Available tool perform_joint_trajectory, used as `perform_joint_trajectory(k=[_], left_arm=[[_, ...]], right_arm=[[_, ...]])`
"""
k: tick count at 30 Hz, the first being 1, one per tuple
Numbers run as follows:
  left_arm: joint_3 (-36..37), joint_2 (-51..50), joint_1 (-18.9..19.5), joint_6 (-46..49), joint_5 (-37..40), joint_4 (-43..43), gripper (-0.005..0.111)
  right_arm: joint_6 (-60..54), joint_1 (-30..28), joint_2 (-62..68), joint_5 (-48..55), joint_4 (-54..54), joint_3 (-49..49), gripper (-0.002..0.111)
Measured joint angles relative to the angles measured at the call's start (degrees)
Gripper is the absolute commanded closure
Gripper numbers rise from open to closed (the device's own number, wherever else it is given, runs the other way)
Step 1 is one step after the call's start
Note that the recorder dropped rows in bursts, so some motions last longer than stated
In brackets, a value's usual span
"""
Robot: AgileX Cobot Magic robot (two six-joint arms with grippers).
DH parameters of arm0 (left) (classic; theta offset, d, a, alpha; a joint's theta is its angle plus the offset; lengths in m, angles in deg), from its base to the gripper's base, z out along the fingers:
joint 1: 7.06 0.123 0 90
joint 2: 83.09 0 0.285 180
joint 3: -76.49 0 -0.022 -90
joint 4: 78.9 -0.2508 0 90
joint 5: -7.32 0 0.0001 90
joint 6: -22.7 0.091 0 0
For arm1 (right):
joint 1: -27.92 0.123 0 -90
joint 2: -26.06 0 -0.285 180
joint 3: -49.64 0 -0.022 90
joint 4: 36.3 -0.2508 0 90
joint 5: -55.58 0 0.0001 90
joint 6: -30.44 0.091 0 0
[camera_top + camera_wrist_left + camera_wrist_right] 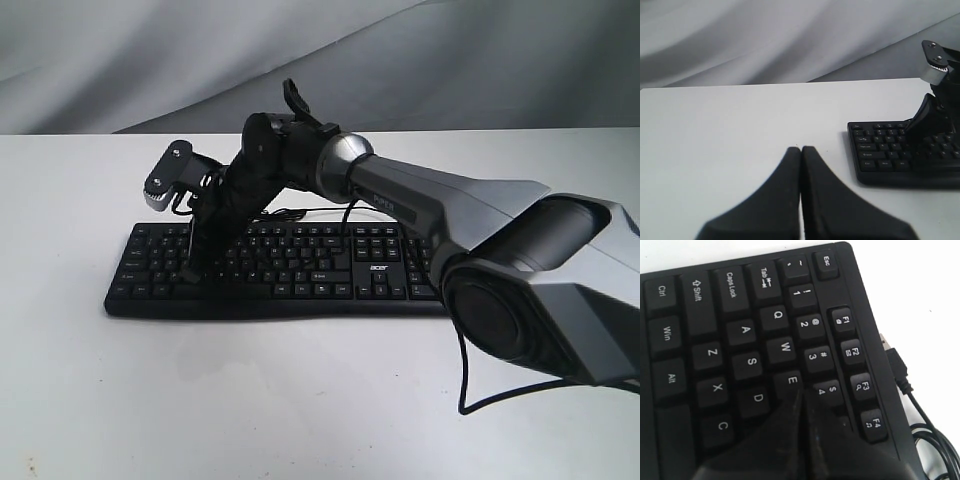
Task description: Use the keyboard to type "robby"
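Note:
The black keyboard (290,270) lies flat across the middle of the white table, with its number pad to the right. My right gripper (188,270) reaches across to the keyboard's left part, shut and pointing down. In the right wrist view its tips (802,392) sit at the edge of the E key (791,381), beside the 4 key (829,391); the key under them is hidden. The left gripper (801,150) is shut on nothing and hovers over bare table left of the keyboard (900,150). It does not show in the exterior view.
A thin black cable with a USB plug (895,362) lies on the table behind the keyboard. The right arm's big black and grey body (480,220) spans the right half of the scene above the number pad. A grey cloth backdrop (200,60) hangs behind the table.

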Motion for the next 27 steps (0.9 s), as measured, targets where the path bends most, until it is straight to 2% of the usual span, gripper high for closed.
perform_joint_trajectory(k=[8,17,21,27], left_arm=[[0.0,0.0,0.0,0.0,0.0,0.0,0.106],[0.0,0.0,0.0,0.0,0.0,0.0,0.106],[0.0,0.0,0.0,0.0,0.0,0.0,0.106],[0.0,0.0,0.0,0.0,0.0,0.0,0.106]], right_arm=[[0.0,0.0,-0.1,-0.1,0.3,0.1,0.108],[1.6,-0.3,-6.8,6.7,5.8,-1.0,0.108],[1.6,-1.2,-10.7,4.8,6.0,-9.1,0.108],[-0.2,-6.4,-14.5,2.1,2.2,-20.2,0.108]])
